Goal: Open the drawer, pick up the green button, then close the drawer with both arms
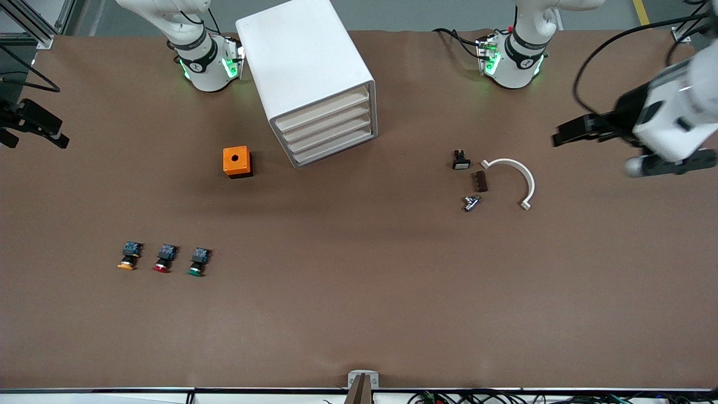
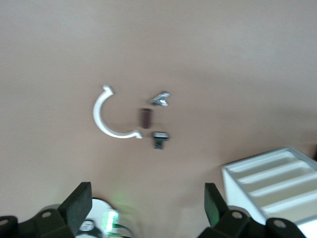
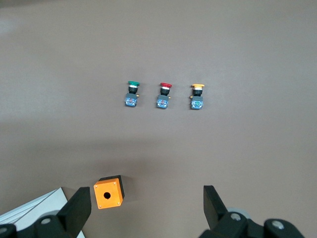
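The white cabinet (image 1: 305, 62) stands near the arms' bases, its four cream drawers all shut; the drawer third from the top (image 1: 332, 134) is flush with the others. The green-capped button (image 1: 197, 262) lies on the brown table, nearer the front camera, toward the right arm's end; it also shows in the right wrist view (image 3: 132, 94). My left gripper (image 1: 592, 151) hangs open and empty over the left arm's end of the table (image 2: 146, 203). My right gripper (image 1: 33, 134) is open and empty, high over the right arm's end (image 3: 147, 203).
A red-capped button (image 1: 164, 259) and a yellow-capped button (image 1: 129, 257) lie beside the green one. An orange box (image 1: 237, 161) with a hole sits by the cabinet. A white curved clip (image 1: 513, 179), a brown block (image 1: 481, 180), a black part (image 1: 461, 160) and a metal piece (image 1: 471, 202) lie near the left arm.
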### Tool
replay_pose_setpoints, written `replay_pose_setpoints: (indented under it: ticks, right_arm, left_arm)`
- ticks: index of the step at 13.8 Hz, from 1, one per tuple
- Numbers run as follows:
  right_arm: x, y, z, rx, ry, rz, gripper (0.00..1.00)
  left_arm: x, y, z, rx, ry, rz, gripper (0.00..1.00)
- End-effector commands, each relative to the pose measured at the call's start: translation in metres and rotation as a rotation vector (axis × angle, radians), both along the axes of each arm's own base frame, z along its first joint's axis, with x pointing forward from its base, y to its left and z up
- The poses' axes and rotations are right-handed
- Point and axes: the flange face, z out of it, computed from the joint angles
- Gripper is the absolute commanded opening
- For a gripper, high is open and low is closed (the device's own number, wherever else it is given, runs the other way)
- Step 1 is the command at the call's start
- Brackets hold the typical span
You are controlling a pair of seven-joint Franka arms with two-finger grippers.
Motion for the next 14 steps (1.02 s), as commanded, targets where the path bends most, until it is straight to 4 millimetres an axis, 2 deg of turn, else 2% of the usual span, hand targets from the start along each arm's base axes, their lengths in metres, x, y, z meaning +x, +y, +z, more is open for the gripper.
replay_pose_setpoints:
  ticks: [1,2,3,7,9,14]
  right_arm:
    - [-0.005,0.003,0.008,-0.009,0.000,-0.013,1.00]
    - [-0.005,0.003,0.008,-0.009,0.005,-0.010,1.00]
    - [-0.005,0.003,0.008,-0.009,0.005,-0.010,1.00]
    - [-0.005,0.003,0.008,-0.009,0.005,-0.002,1.00]
    - [-0.006,0.002,0.008,-0.009,0.005,-0.005,1.00]
    - [-0.006,0.002,0.008,-0.009,0.006,-0.005,1.00]
  left_arm:
    - [-0.016,0.038,0.001,0.018,-0.004,-0.063,1.00]
    - [-0.017,0.058,0.001,0.026,-0.010,-0.065,1.00]
    - [-0.016,0.067,-0.001,0.037,-0.018,-0.078,1.00]
    - [-0.006,0.085,-0.009,0.107,-0.130,-0.069,1.00]
    - [-0.006,0.084,-0.017,0.111,-0.192,-0.079,1.00]
    - [-0.011,0.079,-0.010,0.112,-0.215,-0.088,1.00]
